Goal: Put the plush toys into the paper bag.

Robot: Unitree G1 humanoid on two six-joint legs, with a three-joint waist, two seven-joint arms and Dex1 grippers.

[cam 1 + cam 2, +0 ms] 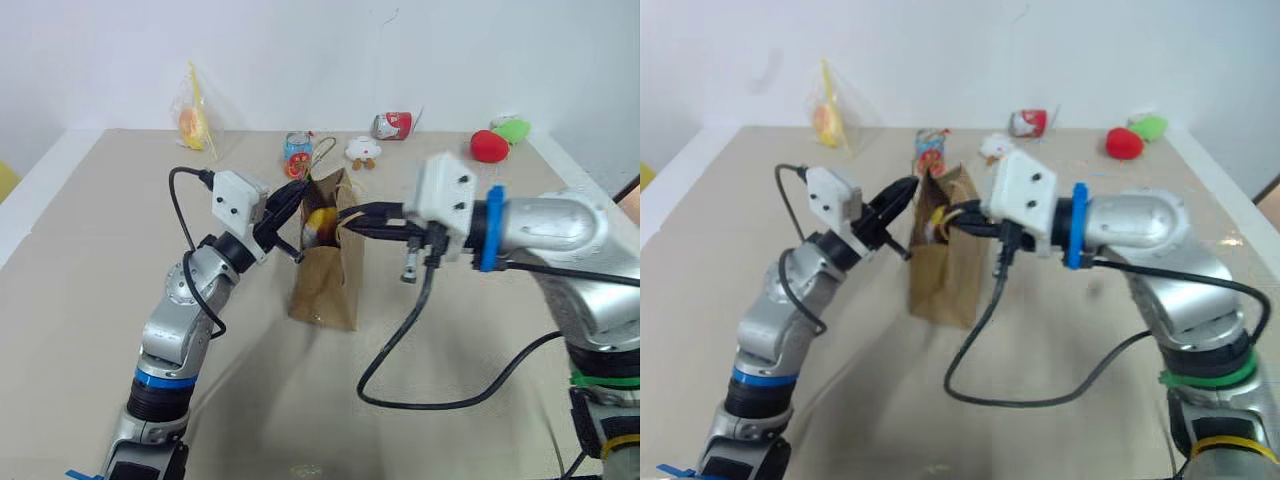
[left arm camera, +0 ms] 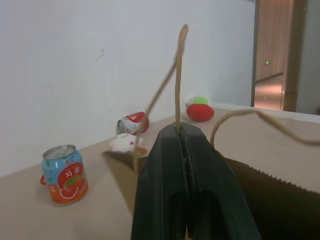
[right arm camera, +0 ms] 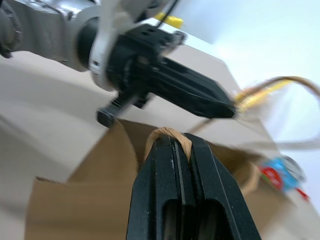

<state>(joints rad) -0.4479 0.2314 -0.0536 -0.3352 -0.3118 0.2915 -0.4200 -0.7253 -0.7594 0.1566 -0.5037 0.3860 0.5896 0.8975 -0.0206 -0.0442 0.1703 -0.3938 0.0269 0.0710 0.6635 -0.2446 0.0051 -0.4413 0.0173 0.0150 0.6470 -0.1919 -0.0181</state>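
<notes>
Left wrist view: left gripper (image 2: 182, 132) is clenched on one twisted-paper handle (image 2: 177, 75) of the paper bag (image 1: 328, 268). Right gripper (image 3: 181, 142) is pinched on the other handle (image 3: 167, 134). The bag stands upright between the two grippers, its long axis vertical, mouth held apart from either side. A yellow-and-white plush toy (image 1: 320, 222) shows inside the mouth; the orange-brown one cannot be located. The beige table (image 1: 100, 260) carries a juice can (image 2: 64, 174), a cloud-like toy (image 1: 363, 150) and a red and green plush (image 1: 497, 140) near the far white wall (image 1: 330, 50).

paper bag (image 1: 328, 280) interior mostly hidden, toy (image 1: 318, 225) inside partly hidden
</notes>
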